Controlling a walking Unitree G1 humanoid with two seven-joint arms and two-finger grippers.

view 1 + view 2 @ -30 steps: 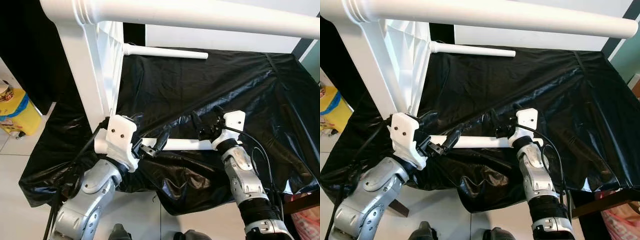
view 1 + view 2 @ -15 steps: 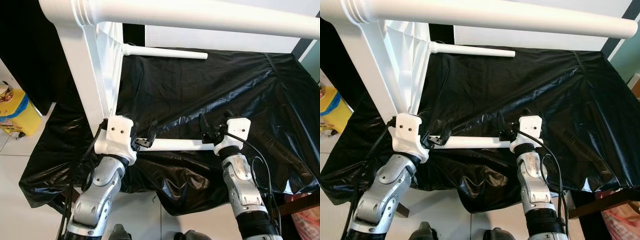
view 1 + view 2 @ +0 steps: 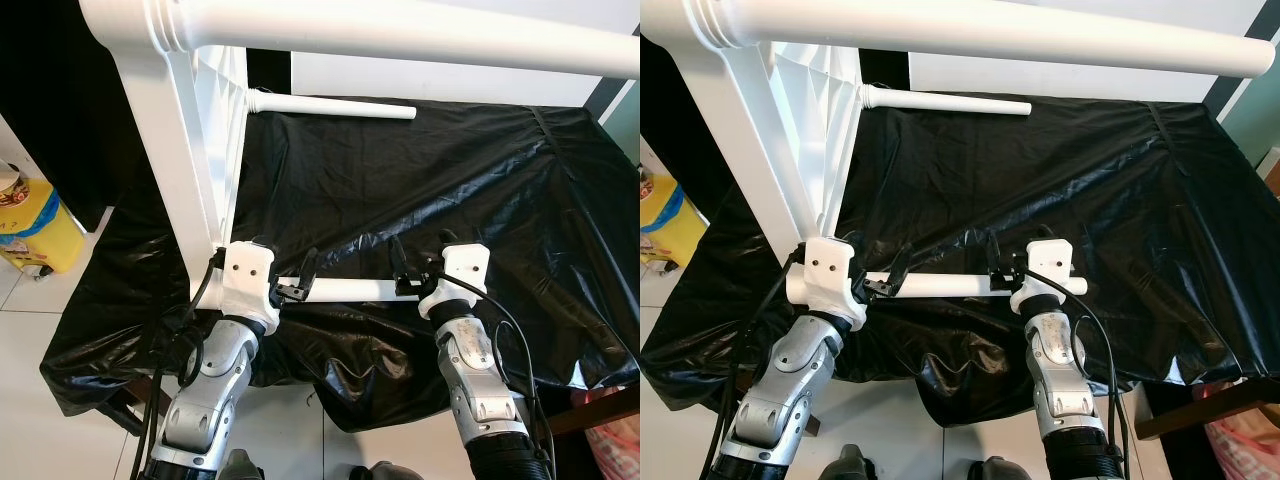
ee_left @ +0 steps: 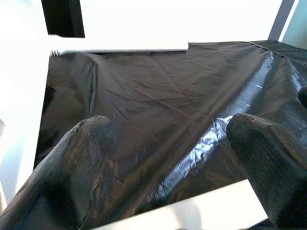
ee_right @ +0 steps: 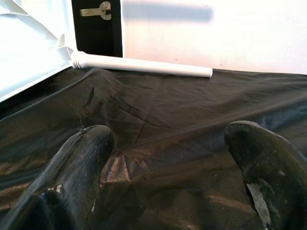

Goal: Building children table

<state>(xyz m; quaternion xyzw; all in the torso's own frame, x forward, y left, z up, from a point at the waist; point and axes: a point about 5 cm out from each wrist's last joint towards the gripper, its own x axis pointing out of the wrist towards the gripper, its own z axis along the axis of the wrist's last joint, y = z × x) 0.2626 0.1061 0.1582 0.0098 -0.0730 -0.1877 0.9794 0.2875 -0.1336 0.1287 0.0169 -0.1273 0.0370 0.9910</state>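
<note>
Black plastic sheeting point(image 3: 430, 170) drapes the whole worktop, wrinkled and shiny, hanging over the near edge above a pale tiled floor point(image 3: 40, 320). On the robot's left stands the white children's table point(image 3: 180, 170), tipped on its side: its top rises upright at the worktop's left edge, one thick white leg point(image 3: 400, 30) runs across high in the eye views, and a second attached leg point(image 3: 335, 105) stretches along the far side of the sheeting, its free end pointing right.

Near the front edge lies a third attached table leg point(image 3: 350, 290), a white rod set crosswise between the two arms. The left gripper point(image 3: 295, 280) is at the rod's left end, just beside the table's lower corner; the right gripper point(image 3: 410, 272) is at its right end. In the wrist views both pairs of black fingers point(image 4: 88, 158) stand spread apart — the left wrist view shows the white rod crossing low between the fingers, the right wrist view shows fingers point(image 5: 79, 163) wide over the dark sheeting with the far leg beyond. Neither pair is clenched on anything.

A yellow container point(image 3: 35, 225) sits on the floor to the left, beyond the sheeting. In the right wrist view a dark door with a metal handle point(image 5: 93, 10) shows behind the table.
</note>
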